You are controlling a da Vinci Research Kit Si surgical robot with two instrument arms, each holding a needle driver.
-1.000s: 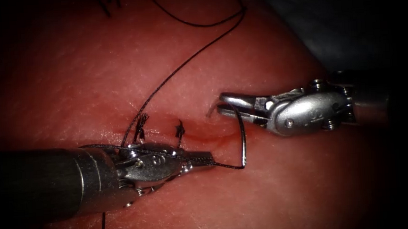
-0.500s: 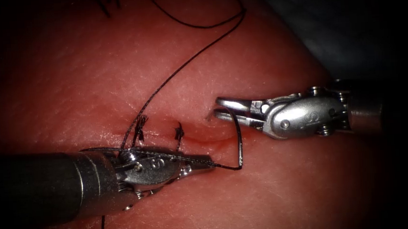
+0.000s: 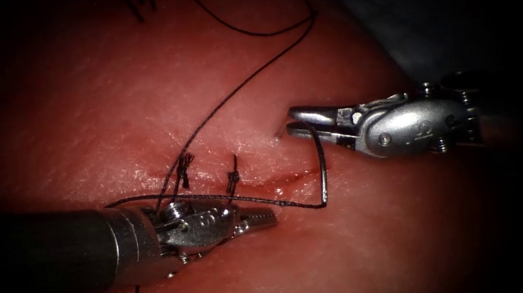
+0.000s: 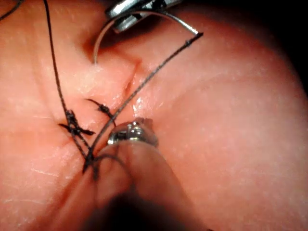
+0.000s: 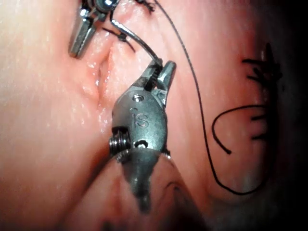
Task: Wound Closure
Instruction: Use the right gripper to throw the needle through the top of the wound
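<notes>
Surgical practice bench (lab setup): stitched tissue (image 3: 352,244) w/ cut, dark thread (image 3: 239,84) across it.

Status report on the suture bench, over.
Right tool jaws shut on needle near the middle of its curve, needle clear of tissue. Left tool jaws shut, holding nothing. Thread drapes across left tool.

Glossy metal needle (image 3: 322,167); moist, glistening tissue (image 3: 150,111); matt black thread (image 3: 234,90).
</notes>
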